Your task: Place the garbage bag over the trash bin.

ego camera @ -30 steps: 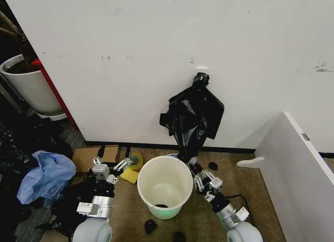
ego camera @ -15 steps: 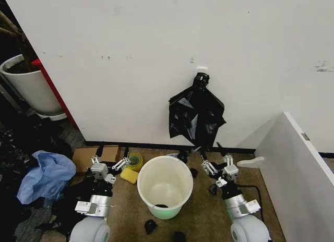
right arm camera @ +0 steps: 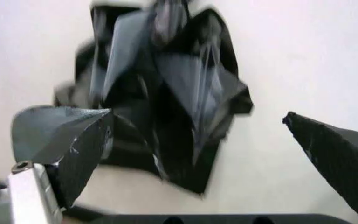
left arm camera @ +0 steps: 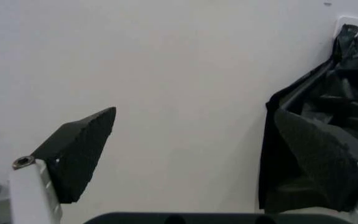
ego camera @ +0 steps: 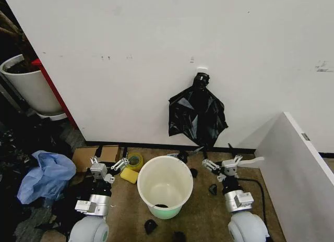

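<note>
1. Presently, trash bin (ego camera: pixel 165 186): round, white, pale green base, upright on the brown floor between the two arms. Unlined and empty apart from a small dark scrap at the bottom.

2. Black bags (ego camera: pixel 197 117): a glossy bunch hanging from a white clip (ego camera: pixel 202 71) on the far wall, above and slightly right of the bin. Which sheet is the garbage bag proper, I cannot tell; the bunch reads as one mass.

3. Right gripper (ego camera: pixel 223 165): well above the floor, just right of the bin and in front of the bunch, claw released, fingers spread, nothing between them. Its wrist camera looks straight ahead at the bags (right arm camera: pixel 166 93).

4. Left gripper (ego camera: pixel 108 165): raised on the left of the bin, claw likewise released and empty, beside a yellow sponge (ego camera: pixel 129 175) and a tape roll (ego camera: pixel 136 159).

5. Risk, pinch: thin floppy film; the fingers could close on several layers and drag more than one bag off the clip, or tear the plastic.

6. Risk, release: if the clip holds firm, a pull may stretch the film rather than free it.

7. Risk, bin: light and free-standing; a brush from either arm could tip or shift it.

8. Risk, clutter: black scraps (ego camera: pixel 150 226) lie near the bin's base and could be mistaken for the bag.
</note>
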Available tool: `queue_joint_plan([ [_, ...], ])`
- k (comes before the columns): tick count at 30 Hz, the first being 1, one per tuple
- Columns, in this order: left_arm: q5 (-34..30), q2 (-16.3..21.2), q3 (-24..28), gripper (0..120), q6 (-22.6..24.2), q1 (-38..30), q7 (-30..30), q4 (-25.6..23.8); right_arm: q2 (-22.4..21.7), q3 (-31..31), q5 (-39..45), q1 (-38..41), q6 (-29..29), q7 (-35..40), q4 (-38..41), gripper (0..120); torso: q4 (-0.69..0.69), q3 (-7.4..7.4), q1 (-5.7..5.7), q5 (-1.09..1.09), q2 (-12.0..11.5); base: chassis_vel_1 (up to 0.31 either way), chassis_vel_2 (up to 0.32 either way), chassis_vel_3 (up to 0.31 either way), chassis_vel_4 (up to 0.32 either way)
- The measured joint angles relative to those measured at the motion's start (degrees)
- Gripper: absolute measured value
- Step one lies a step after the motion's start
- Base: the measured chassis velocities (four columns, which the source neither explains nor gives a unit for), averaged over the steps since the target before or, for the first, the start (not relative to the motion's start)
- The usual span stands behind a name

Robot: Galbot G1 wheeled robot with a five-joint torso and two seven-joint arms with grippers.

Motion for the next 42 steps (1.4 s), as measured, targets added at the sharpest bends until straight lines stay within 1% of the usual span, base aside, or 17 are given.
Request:
queue_joint_plan([
  [2,0.02,-0.17,0.00,100,0.00,-0.08,-0.01,0.07,-0.85,-0.76,-1.15,-2.18,-3.21,2.32,1.80,100,-0.01,0.00,0.00,-0.01,0.00,0.000,0.000,0.000,0.000],
  [3,0.10,-0.41,0.06,100,0.00,-0.13,-0.01,0.09,-1.76,-1.75,-1.03,-4.05,-5.96,4.05,2.78,100,-0.02,0.00,0.00,0.00,0.00,0.000,0.000,0.000,0.000],
  [4,0.10,-0.41,0.06,100,0.00,-0.13,-0.01,0.09,-1.76,-1.75,-1.03,-4.05,-5.96,4.05,2.78,100,-0.02,0.00,0.00,0.00,0.00,0.000,0.000,0.000,0.000],
  [7,0.48,-1.06,0.33,100,-0.39,0.16,-0.01,0.09,-4.12,-3.52,4.88,-8.04,-12.80,5.68,3.68,100,-0.02,0.00,0.00,0.01,0.00,0.000,0.000,0.000,0.000],
  [10,0.70,-1.35,0.32,100,-0.99,0.70,0.01,-0.08,-4.98,-3.67,8.21,-9.58,-14.30,5.19,3.59,100,-0.01,0.00,0.00,0.01,0.00,0.000,0.000,0.000,0.000],
  [13,0.75,-1.53,0.20,100,-1.26,0.94,0.01,-0.28,-5.14,-3.53,7.22,-9.68,-12.93,4.75,3.05,100,-0.01,0.00,0.00,0.01,0.00,0.000,0.000,0.000,0.000],
  [16,0.89,-1.73,0.09,100,-1.39,1.17,0.02,-0.55,-4.52,-2.92,4.85,-7.71,-6.63,4.25,2.14,100,-0.01,0.00,0.00,0.01,0.00,0.000,0.000,0.000,0.000],
  [19,1.48,-2.06,0.05,100,-1.40,1.22,0.02,-0.62,-3.69,-1.44,-1.16,-3.12,0.44,2.55,-0.10,100,0.00,0.00,0.00,0.00,0.00,0.000,0.000,0.000,0.000],
  [20,1.78,-2.20,0.06,100,-1.37,1.22,0.02,-0.62,-3.58,-1.28,-3.48,-1.57,1.67,2.03,-1.01,100,0.00,0.00,0.00,0.00,0.00,0.000,0.000,0.000,0.000],
  [21,1.78,-2.20,0.06,100,-1.37,1.22,0.02,-0.62,-3.58,-1.28,-3.48,-1.57,1.67,2.03,-1.01,100,0.00,0.00,0.00,0.00,0.00,0.000,0.000,0.000,0.000],
  [23,2.28,-2.48,0.21,100,-1.21,1.22,0.02,-0.62,-3.36,-1.33,-7.66,0.72,2.58,1.44,-3.01,100,0.01,0.00,0.00,0.00,0.00,0.000,0.000,0.000,0.000],
  [28,3.62,-3.23,0.42,100,-0.30,1.31,-0.26,-0.62,-1.04,-3.03,-19.32,7.71,3.24,0.98,-11.53,100,-0.01,0.01,0.00,0.01,0.00,0.000,0.000,0.000,0.000],
  [29,3.62,-3.23,0.42,100,-0.30,1.31,-0.26,-0.62,-1.04,-3.03,-19.32,7.71,3.24,0.98,-11.53,100,-0.01,0.01,0.00,0.01,0.00,0.000,0.000,0.000,0.000],
  [35,4.06,-3.43,-0.38,100,0.53,1.28,-0.96,-0.59,1.41,-4.58,-27.60,16.77,1.84,0.55,-18.22,100,0.01,0.01,0.00,0.00,0.00,0.000,0.000,0.000,0.000],
  [38,4.08,-3.50,-0.52,100,0.55,1.39,-1.12,-0.54,2.09,-4.31,-30.07,17.98,1.49,0.93,-19.18,100,0.01,0.01,0.00,0.00,0.00,0.000,0.000,0.000,0.000],
  [40,4.13,-3.56,-0.66,100,0.55,1.52,-1.24,-0.50,2.69,-4.03,-32.73,18.81,0.63,1.37,-19.84,96,0.01,0.01,0.00,0.00,0.00,0.000,0.000,0.000,0.000],
  [42,4.14,-3.65,-0.89,100,0.52,1.69,-1.43,-0.50,3.32,-3.70,-36.78,19.03,-1.29,2.70,-20.54,87,-0.01,0.00,0.00,-0.01,0.00,0.000,0.000,0.000,0.000],
])
